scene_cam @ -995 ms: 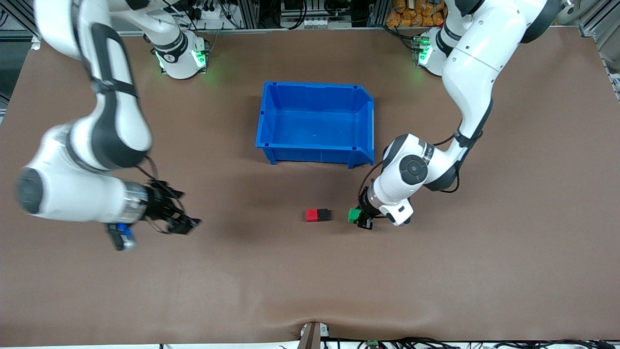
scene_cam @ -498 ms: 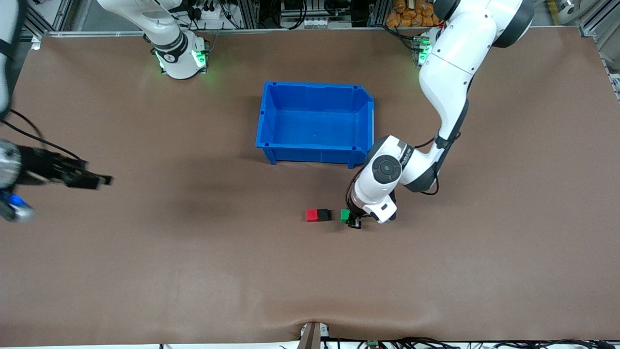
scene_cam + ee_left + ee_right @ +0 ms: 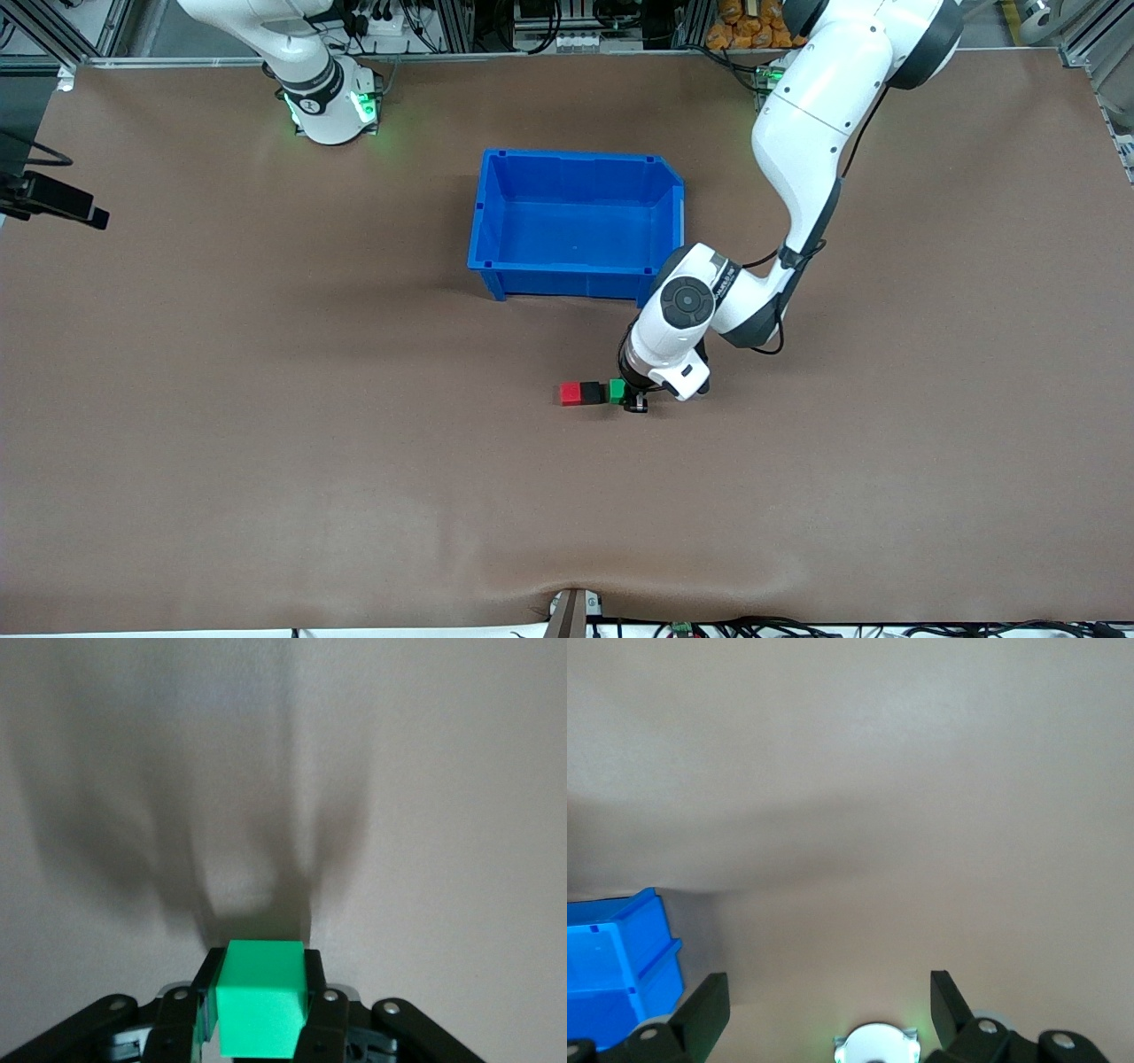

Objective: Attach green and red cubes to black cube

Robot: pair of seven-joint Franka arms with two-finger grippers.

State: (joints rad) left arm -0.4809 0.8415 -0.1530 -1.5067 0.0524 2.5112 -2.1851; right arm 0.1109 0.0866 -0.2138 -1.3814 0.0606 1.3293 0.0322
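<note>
The red cube [image 3: 570,392] and the black cube [image 3: 591,392] sit joined side by side on the brown table, nearer the front camera than the blue bin. My left gripper [image 3: 631,397] is shut on the green cube [image 3: 617,391] and holds it down at the table, against the black cube's side toward the left arm's end. In the left wrist view the green cube [image 3: 261,997] fills the gap between the fingers of the left gripper [image 3: 260,970]; the black and red cubes do not show there. My right gripper [image 3: 93,216] is open and empty, raised over the table's edge at the right arm's end; it also shows in its wrist view [image 3: 828,1010].
The blue bin [image 3: 576,282] stands empty in the middle of the table, close to the left arm's elbow. The right wrist view shows a corner of the bin [image 3: 620,957] and the right arm's base [image 3: 877,1047].
My left gripper has slid the green cube toward the right arm's end until it meets the black cube. My right arm has swung away to the table's edge.
</note>
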